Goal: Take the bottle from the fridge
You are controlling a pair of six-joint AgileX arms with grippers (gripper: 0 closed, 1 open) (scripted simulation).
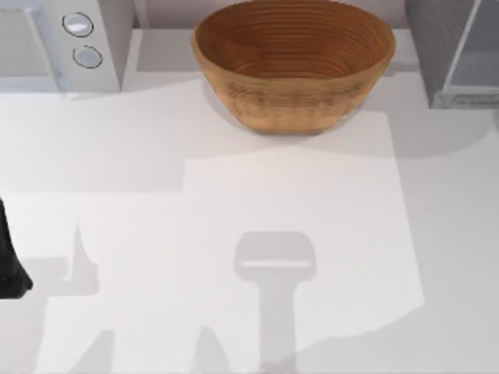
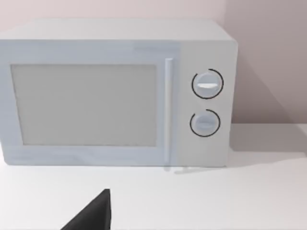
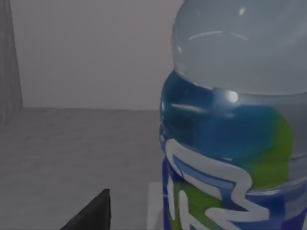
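The bottle [image 3: 230, 134] stands upright very close before the right hand's camera, its clear pale shoulder above a blue, green and white label, on a grey floor with grey walls behind. Whether the right hand is released or clenched cannot be told. The fridge [image 1: 456, 54] sits at the counter's [image 1: 234, 234] far right corner, its door swung open. The left arm [image 1: 9, 265] is parked at the counter's left edge, facing the white microwave [image 2: 115, 96]; its hand's state cannot be told. A wooden bowl [image 1: 293, 64] sits between the two appliances.

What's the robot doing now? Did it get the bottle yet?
Right gripper close up against the bottle, inside the fridge; grip not confirmed. Left arm parked at table's left edge, facing the microwave. Nothing blocking.
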